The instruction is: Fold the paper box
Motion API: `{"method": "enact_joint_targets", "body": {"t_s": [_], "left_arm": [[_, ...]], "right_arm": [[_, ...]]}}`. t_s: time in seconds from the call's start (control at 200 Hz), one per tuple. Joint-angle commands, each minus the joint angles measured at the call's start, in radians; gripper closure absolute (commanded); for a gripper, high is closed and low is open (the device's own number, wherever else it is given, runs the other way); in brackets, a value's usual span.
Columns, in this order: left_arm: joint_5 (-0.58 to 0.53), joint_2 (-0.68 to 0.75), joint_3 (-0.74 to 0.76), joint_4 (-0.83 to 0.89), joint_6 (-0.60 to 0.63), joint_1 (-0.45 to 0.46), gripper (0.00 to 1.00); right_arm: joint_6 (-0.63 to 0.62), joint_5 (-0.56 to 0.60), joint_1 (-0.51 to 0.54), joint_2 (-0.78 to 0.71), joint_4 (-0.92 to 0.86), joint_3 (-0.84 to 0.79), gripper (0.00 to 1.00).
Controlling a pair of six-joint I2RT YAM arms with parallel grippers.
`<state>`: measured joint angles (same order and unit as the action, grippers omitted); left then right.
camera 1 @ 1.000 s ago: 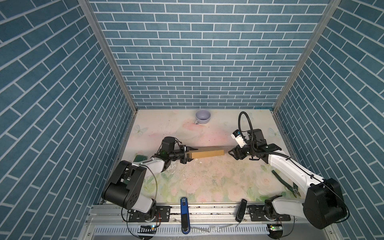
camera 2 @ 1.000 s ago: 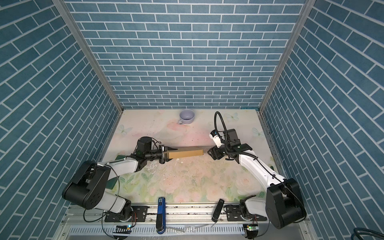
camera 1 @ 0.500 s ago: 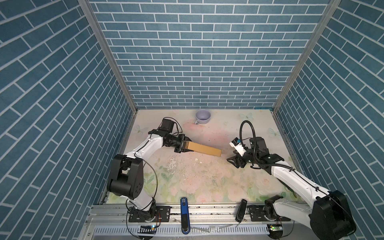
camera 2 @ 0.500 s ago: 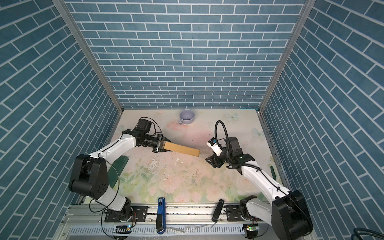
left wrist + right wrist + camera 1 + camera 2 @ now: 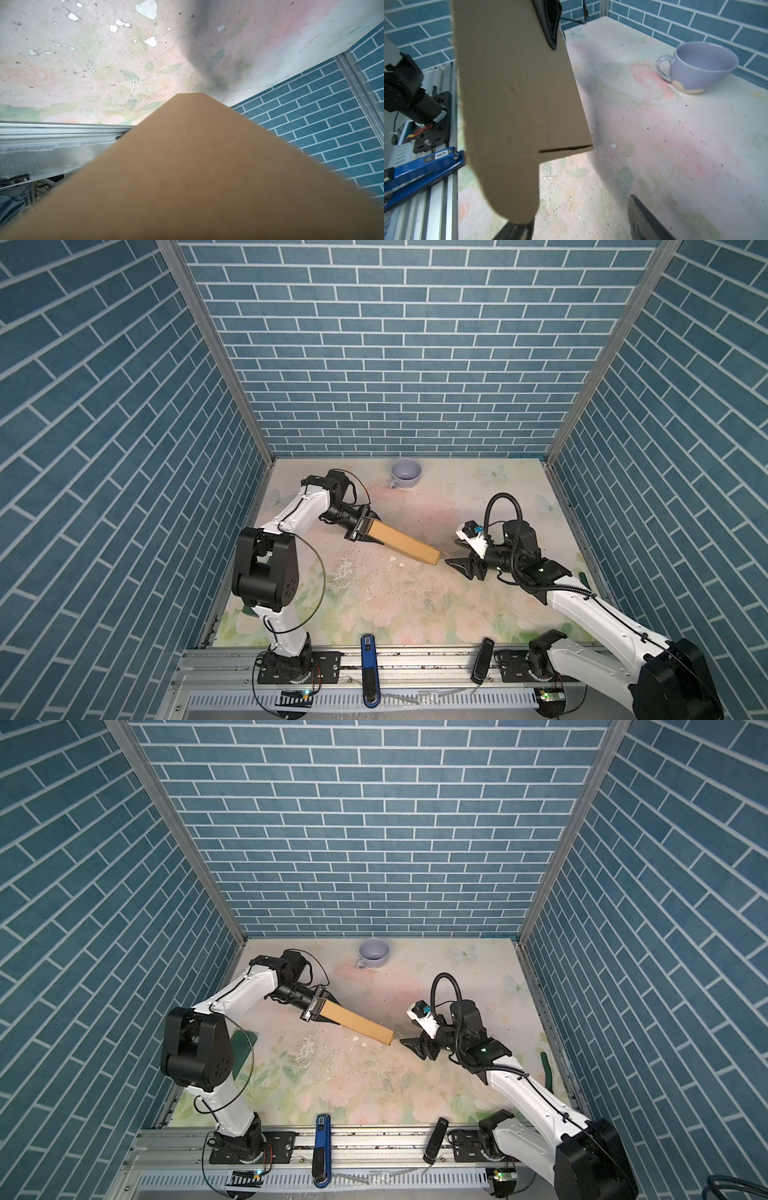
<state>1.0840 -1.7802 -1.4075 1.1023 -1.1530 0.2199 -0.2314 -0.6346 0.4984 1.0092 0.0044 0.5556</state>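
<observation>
The paper box (image 5: 402, 544) is a flat brown cardboard piece held off the table, slanting from back left to front right in both top views (image 5: 356, 1024). My left gripper (image 5: 360, 528) (image 5: 315, 1006) is shut on its left end. In the left wrist view the box (image 5: 187, 166) fills the lower part and hides the fingers. My right gripper (image 5: 452, 552) (image 5: 409, 1033) stands open just right of the box's free end, apart from it. In the right wrist view the box (image 5: 512, 93) shows a slit and a rounded tab that overlaps one of the fingers (image 5: 517, 230); the open right gripper (image 5: 581, 226) is empty.
A lilac cup (image 5: 405, 473) (image 5: 699, 66) stands at the back middle of the floral table (image 5: 395, 605). A dark green board (image 5: 243, 1052) lies at the left edge under the left arm. A blue tool (image 5: 369, 664) and a black one (image 5: 482, 664) rest on the front rail.
The left arm has swung back and left with the box, which now slants instead of lying level. The right gripper is still just apart from the box's right end and has moved slightly forward and left.
</observation>
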Motion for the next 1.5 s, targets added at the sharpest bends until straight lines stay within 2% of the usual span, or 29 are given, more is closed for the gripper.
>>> {"method": "enact_joint_targets", "body": {"t_s": [0.0,0.28,0.54,1.495], "left_arm": [[0.026,-0.010,-0.008,0.032,0.033,-0.007,0.93],[0.025,-0.034,-0.047,0.014,0.029,-0.024,0.94],[0.022,-0.026,-0.047,0.023,0.035,-0.024,0.94],[0.021,0.014,-0.019,-0.010,0.025,-0.022,0.97]], "right_arm": [[-0.007,-0.072,0.021,-0.022,0.052,-0.014,0.30],[-0.041,-0.011,0.087,-0.024,-0.038,0.010,0.30],[-0.031,0.070,0.111,-0.013,0.075,-0.010,0.29],[0.001,-0.044,0.132,0.158,0.292,0.011,0.29]]}}
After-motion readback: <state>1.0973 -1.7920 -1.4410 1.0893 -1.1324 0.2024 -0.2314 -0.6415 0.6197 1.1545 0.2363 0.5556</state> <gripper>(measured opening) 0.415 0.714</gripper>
